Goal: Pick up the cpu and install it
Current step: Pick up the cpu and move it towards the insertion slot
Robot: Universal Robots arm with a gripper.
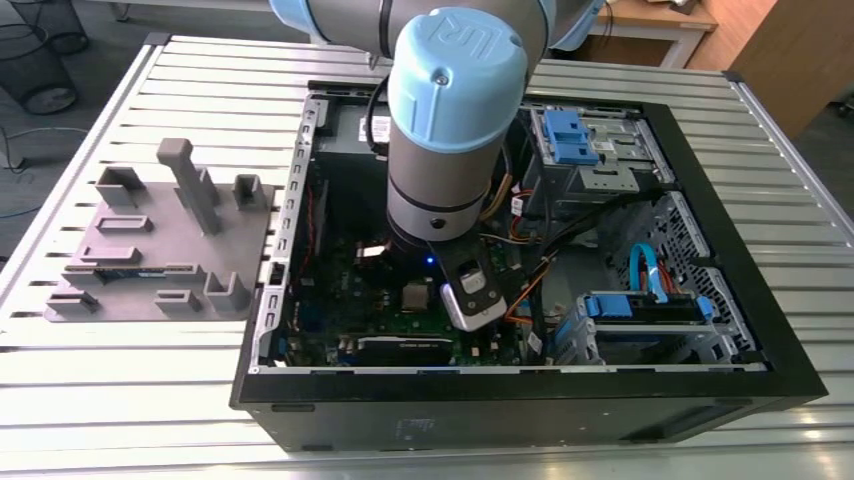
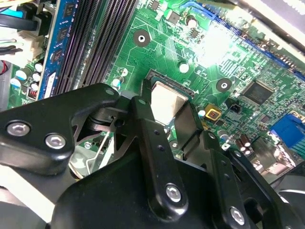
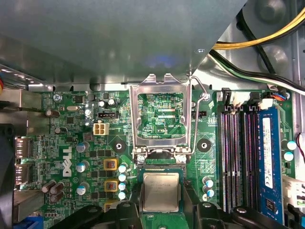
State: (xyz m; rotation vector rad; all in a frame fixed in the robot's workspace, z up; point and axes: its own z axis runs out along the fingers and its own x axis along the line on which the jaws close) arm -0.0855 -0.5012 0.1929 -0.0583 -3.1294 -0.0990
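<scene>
**Chip at the socket:** My gripper (image 2: 167, 98) reaches down into an open computer case (image 1: 534, 405) that lies on a slatted metal table (image 1: 120, 400). Its 2 black fingers (image 2: 145, 124) are part open on opposite sides of the cpu (image 3: 161, 191).

In both wrist views the silvery square chip lies level inside the dark socket (image 3: 160, 165) on the green motherboard (image 3: 71, 143). I cannot tell whether it is fully seated.

Just past the chip, the socket's hinged metal frame (image 3: 162, 87) stands open. Its thin wire lever (image 3: 197, 129) is raised beside it. Dark memory slots (image 3: 233, 162) run alongside the socket, with a blue memory stick (image 3: 268, 157) next to them. Yellow and black cables (image 3: 267, 33) cross the case wall near the slots.

In the exterior view, my grey arm (image 1: 461, 90) with its pale blue cap hangs over the middle of the case. A grey moulded tray (image 1: 147, 240) sits on the table just beside the case, on the exterior view's left. Blue drive brackets (image 1: 641, 305) line the inside of the case on the exterior view's right.
</scene>
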